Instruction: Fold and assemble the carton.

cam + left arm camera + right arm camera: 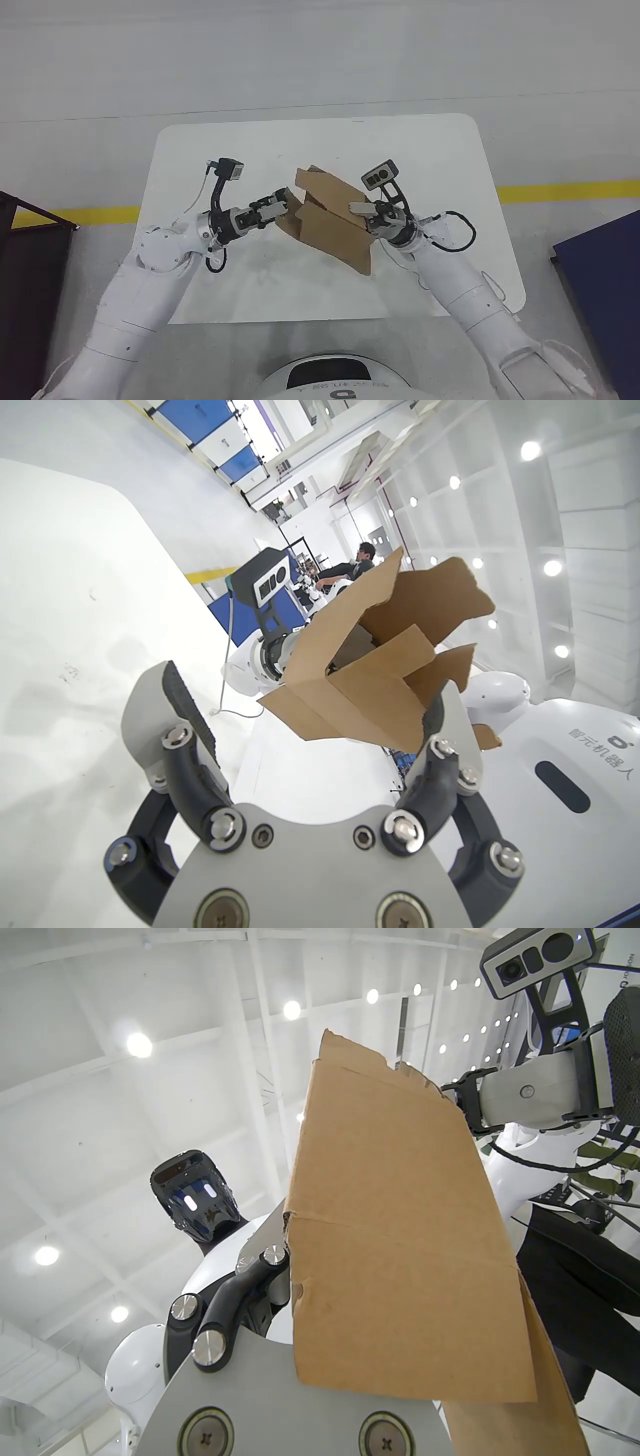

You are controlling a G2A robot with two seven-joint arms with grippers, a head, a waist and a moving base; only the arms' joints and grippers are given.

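Observation:
The brown carton (328, 220) is partly unfolded and held up over the middle of the white table (200, 160), between my two arms. In the left wrist view its loose flaps (370, 660) spread out just past my left gripper (315, 705). That gripper is open with its fingers wide apart, and one fingertip (442, 712) touches the edge of a flap. My right gripper (362, 211) is shut on the carton's right side. A carton panel (400, 1253) covers most of it, so one finger (262, 1253) is visible beside the cardboard.
The tabletop has bare room on all sides of the carton. A yellow floor line (570, 190) runs under the table. A dark frame (25, 260) stands off the left edge and a blue block (600, 290) off the right.

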